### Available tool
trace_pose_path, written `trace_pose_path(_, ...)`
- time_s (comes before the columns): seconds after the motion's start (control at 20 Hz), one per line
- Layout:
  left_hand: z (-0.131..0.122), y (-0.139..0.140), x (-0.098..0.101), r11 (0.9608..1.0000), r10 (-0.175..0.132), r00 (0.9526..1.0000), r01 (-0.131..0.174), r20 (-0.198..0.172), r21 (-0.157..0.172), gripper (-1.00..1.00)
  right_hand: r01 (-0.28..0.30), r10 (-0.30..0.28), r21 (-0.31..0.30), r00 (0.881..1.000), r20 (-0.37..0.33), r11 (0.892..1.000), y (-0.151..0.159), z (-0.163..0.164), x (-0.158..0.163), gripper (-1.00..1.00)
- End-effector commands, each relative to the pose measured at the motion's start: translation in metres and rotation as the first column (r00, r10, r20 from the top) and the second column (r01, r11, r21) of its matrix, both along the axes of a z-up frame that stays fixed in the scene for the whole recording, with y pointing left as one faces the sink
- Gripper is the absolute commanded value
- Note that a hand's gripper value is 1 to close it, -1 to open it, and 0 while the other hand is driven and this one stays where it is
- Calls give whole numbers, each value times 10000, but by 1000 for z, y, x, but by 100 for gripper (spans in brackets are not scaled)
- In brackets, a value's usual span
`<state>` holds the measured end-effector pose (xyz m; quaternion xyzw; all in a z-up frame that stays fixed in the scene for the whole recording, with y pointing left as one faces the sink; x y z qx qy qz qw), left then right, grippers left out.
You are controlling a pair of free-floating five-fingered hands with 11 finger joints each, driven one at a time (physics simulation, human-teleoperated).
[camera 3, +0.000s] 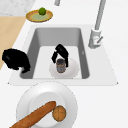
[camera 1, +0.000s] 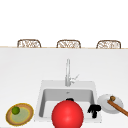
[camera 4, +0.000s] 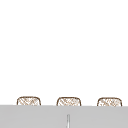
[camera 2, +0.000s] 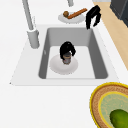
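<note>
In the sink point(camera 2: 100, 65), on a white plate point(camera 2: 56, 67) lying on the basin floor, I see a small brown jar point(camera 2: 66, 59) standing upright, and my left hand point(camera 2: 67, 49) sits over its top with fingers curled down around it. My right hand point(camera 1: 94, 110) hangs at the sink's near right corner, fingers curled and holding nothing. On the right counter a plate point(camera 3: 27, 100) carries a baguette point(camera 3: 35, 116) and a round bun point(camera 3: 59, 113); a lime point(camera 1: 16, 110) lies on the woven plate point(camera 1: 26, 116) at the left, and a red ball point(camera 1: 67, 115) blocks my front view
</note>
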<state>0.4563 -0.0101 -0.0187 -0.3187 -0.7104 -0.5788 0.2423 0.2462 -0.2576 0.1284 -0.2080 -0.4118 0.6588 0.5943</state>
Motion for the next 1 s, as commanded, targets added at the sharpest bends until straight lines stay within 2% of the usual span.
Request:
trace_pose_path(0.0, -5, 2, 0, 9996, 111, 9999, -111, -3, -257, 100, 0, 0, 0, 10000, 0, 10000, 0, 0, 0, 0)
trace_pose_path(0.05, -2, 5, 1, 9996, 23, 10000, -24, -30, -290, 100, 0, 0, 0, 10000, 0, 10000, 0, 0, 0, 0)
trace_pose_path(0.15, 1, 6, 2, 9993, 69, 10000, -66, 60, -380, 100, 0, 0, 0, 10000, 0, 10000, 0, 0, 0, 0)
trace_pose_path(0.25, 4, 3, 4, 9993, 181, 9997, -176, 163, -319, 100, 0, 0, 0, 10000, 0, 10000, 0, 0, 0, 0)
trace_pose_path(0.55, 1, 5, 12, 9973, 410, 9988, -394, 254, -617, 100, 0, 0, 0, 10000, 0, 10000, 0, 0, 0, 0)
trace_pose_path(0.6, -1, 6, 15, 9967, 461, 9986, -443, 245, -684, -100, 0, 0, 0, 10000, 0, 10000, 0, 0, 0, 0)
trace_pose_path(0.65, 1, 10, 18, 9937, 726, 9973, -733, -115, -843, -100, 0, 0, 0, 10000, 0, 10000, 0, 0, 0, 0)
trace_pose_path(0.75, -9, 13, 23, 9926, 663, 9977, -675, -150, -1013, -100, 0, 0, 0, 10000, 0, 10000, 0, 0, 0, 0)
trace_pose_path(0.8, -10, 11, 20, 9942, 573, 9983, -581, -121, -900, -100, 0, 0, 0, 10000, 0, 10000, 0, 0, 0, 0)
trace_pose_path(0.85, -8, 10, 18, 9966, 627, 9980, -620, 119, -535, -100, 0, 0, 0, 10000, 0, 10000, 0, 0, 0, 0)
trace_pose_path(0.9, -9, 14, 20, 9965, 564, 9984, -563, 4, -612, -100, 0, 0, 0, 10000, 0, 10000, 0, 0, 0, 0)
trace_pose_path(0.95, -9, 15, 21, 9976, 463, 9986, -475, -246, -496, -100, 0, 0, 0, 10000, 0, 10000, 0, 0, 0, 0)
